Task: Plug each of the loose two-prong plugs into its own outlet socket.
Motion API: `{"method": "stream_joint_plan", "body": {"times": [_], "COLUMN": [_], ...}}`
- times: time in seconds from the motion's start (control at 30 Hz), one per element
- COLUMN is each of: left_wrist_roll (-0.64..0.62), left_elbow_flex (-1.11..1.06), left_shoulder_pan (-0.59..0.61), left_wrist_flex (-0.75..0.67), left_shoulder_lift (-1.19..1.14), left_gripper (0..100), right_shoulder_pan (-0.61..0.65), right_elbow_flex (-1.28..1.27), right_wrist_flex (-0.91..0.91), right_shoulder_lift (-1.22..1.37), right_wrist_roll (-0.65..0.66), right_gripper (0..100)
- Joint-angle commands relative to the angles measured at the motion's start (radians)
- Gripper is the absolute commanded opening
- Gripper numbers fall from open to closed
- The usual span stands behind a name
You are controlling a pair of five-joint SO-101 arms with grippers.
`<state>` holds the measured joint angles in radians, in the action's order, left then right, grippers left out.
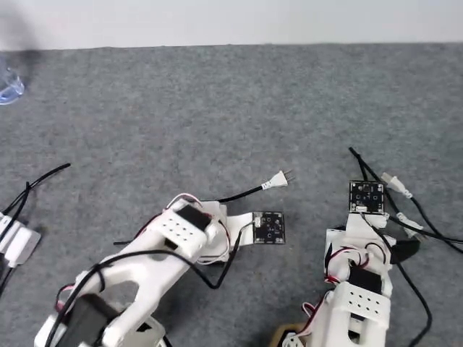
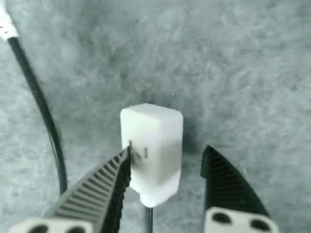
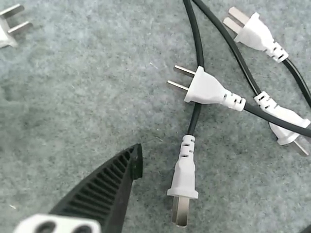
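A white outlet block [image 2: 151,150] with two slots stands on the grey carpet between the fingers of my open left gripper [image 2: 167,151]. One finger [image 2: 104,187] touches its side and the other [image 2: 226,187] stands apart. In the high view the left gripper [image 1: 221,217] carries a black square camera board. A second black camera board sits on the right gripper [image 1: 362,220]. A loose white plug [image 1: 278,181] lies past the first board. Below my open right gripper [image 3: 223,187] lie several white two-prong plugs [image 3: 206,90] [image 3: 184,182] [image 3: 252,31].
Black cords [image 3: 197,53] cross among the plugs at the right, and one cord [image 2: 39,107] runs beside the white block. More cables and a white part [image 1: 18,242] lie at the left edge. A clear object [image 1: 9,87] sits far back left. The carpet [image 1: 217,108] beyond is bare.
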<state>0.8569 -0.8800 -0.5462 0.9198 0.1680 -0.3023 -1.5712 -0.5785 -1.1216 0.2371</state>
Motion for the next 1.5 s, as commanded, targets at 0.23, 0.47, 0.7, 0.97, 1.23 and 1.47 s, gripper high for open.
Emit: {"method": "stream_joint_plan", "body": {"times": [0.23, 0.47, 0.7, 0.97, 1.23, 1.47], "left_wrist_roll": [0.06, 0.06, 0.069, 0.123, 0.11, -0.069], "left_elbow_flex": [0.14, 0.289, 0.42, 0.389, 0.426, 0.355], "left_shoulder_pan": [0.006, 0.006, 0.034, 0.21, 0.193, 0.186], "left_wrist_flex": [0.086, 0.19, 0.292, 0.143, 0.161, 0.253], "left_shoulder_lift": [-0.137, -0.149, -0.158, -0.16, -0.1, -0.02], "left_gripper": [22, 22, 22, 22, 22, 16], "right_shoulder_pan": [0.004, 0.005, 0.005, 0.005, 0.005, 0.007], "right_elbow_flex": [0.038, 0.038, 0.038, 0.038, 0.038, 0.044], "right_wrist_flex": [0.012, 0.012, 0.012, 0.012, 0.012, 0.019], "right_shoulder_lift": [-0.015, -0.015, -0.015, -0.015, -0.015, -0.015], "right_wrist_roll": [-0.003, -0.003, -0.003, -0.003, -0.003, -0.003], "right_gripper": [52.3, 52.3, 52.3, 52.3, 52.3, 52.3]}}
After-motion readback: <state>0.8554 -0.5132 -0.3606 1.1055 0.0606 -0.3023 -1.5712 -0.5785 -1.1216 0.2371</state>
